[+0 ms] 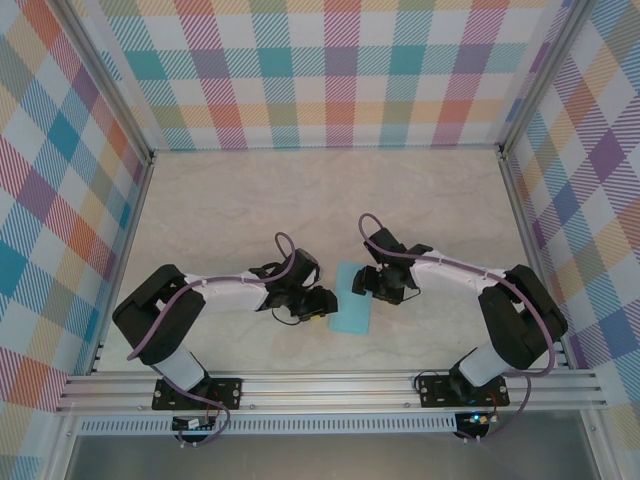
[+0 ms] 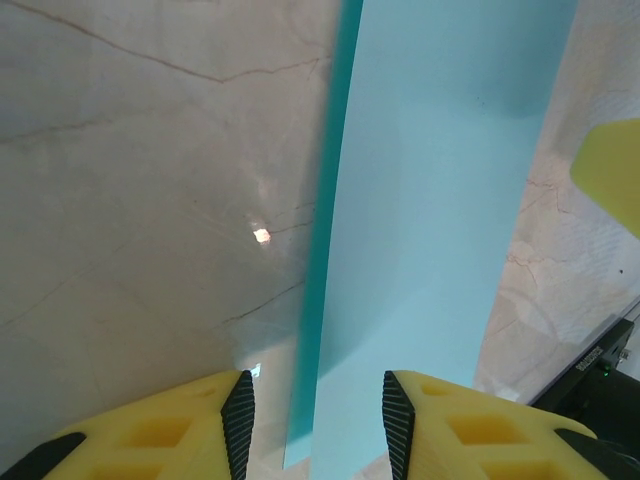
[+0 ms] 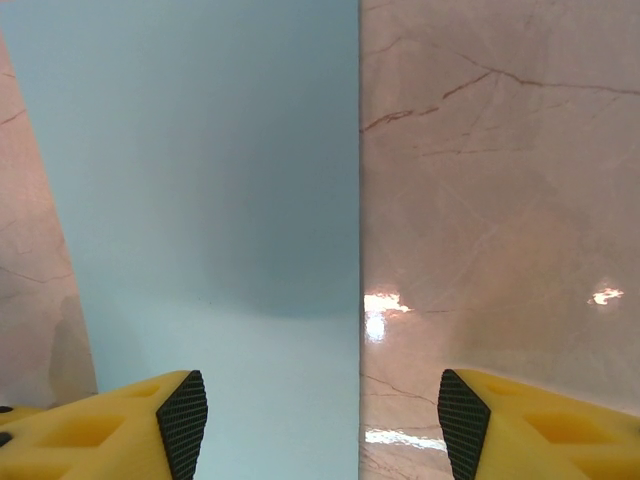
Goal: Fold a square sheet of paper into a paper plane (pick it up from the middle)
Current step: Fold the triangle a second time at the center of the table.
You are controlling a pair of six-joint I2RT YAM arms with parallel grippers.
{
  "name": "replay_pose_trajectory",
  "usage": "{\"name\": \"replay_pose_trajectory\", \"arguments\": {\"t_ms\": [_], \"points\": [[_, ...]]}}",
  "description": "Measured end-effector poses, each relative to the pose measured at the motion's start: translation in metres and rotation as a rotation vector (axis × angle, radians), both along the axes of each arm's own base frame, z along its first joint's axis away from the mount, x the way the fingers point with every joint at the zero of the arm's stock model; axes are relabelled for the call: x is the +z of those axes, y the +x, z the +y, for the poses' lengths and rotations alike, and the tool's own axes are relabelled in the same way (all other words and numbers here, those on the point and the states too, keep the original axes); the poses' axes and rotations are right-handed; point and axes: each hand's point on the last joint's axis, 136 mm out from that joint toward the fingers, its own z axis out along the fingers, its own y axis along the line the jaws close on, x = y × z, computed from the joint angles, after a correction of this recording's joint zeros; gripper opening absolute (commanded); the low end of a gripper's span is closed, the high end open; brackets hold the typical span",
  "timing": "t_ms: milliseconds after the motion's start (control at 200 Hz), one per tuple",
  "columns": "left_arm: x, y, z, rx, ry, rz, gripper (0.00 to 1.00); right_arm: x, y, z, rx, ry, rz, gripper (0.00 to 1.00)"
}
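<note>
Two arms (image 1: 225, 288) (image 1: 455, 268) bent inward, grippers (image 1: 320, 303) (image 1: 364, 283) flanking paper (image 1: 352, 314)

Place: you are looking into a robot test cell in a lab.
Walls: plaid printed panels (image 1: 340, 70) close you in from 9 through 12 to 3 o'clock.
Frame: a bare aluminium rail (image 1: 330, 388) runs across at 6 o'clock.
Surface: a marble-look table (image 1: 250, 200).
Machines: a left arm (image 1: 215, 290) at 7 o'clock and a right arm (image 1: 470, 275) at 5 o'clock, both bolted to that rail.
</note>
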Motion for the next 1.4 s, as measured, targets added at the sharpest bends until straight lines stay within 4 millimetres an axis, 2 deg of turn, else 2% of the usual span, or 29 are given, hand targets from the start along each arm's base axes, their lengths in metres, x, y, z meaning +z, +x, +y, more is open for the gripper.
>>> {"name": "replay_pose_trajectory", "arguments": {"t_ms": [390,610,1080,1400], "points": [[0.006,0.002,-0.009,-0.002,-0.047,0.003,0.40,-0.002,-0.001,0.001,0.000,0.009,0.001,0.65],[0.000,0.001,-0.009,-0.004,-0.038,0.017,0.40,-0.008,-0.007,-0.004,-0.003,0.001,0.015,0.65],[0.004,0.002,-0.015,-0.013,-0.065,0.017,0.34,0.001,-0.007,0.007,0.013,0.068,0.003,0.62],[0.007,0.005,-0.017,-0.013,-0.071,0.010,0.33,-0.004,-0.017,-0.001,0.014,0.069,-0.001,0.59]]}}
